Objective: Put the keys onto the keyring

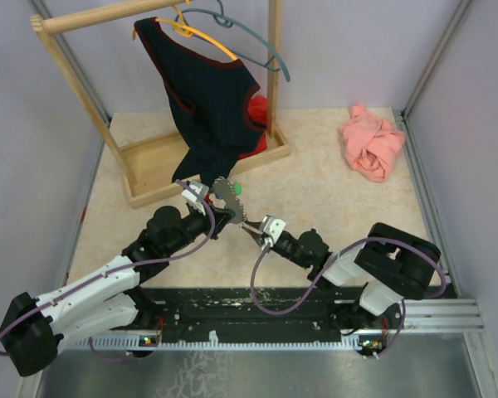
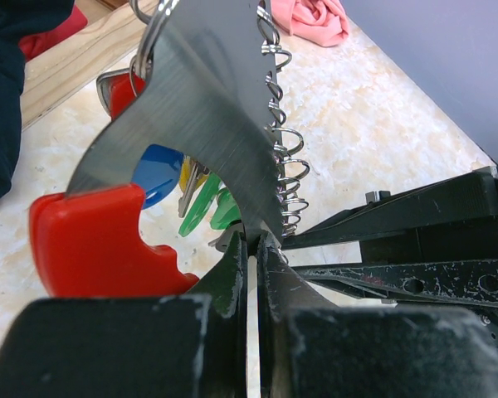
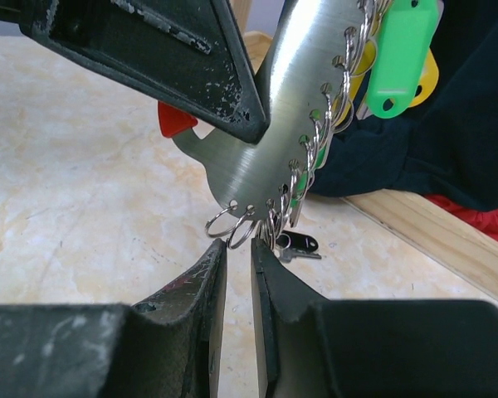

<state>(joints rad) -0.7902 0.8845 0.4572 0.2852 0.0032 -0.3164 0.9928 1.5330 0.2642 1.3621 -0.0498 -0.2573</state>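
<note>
Keys point(image 2: 201, 206), seemingly light and slippery, are dangling just beyond the barely spread right pincer point(image 3: 236, 249), left pincer point(image 2: 251, 245) clamping their keyring point(image 3: 270, 133); grab heads.

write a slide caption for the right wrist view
Right claw, slightly open, just below the wire rings edging a curved silvery metal plate held by the left claw

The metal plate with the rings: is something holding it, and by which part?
The left tool clamps the metal plate by its lower end; the right tool, open beneath it, seems to grip nothing.
</note>
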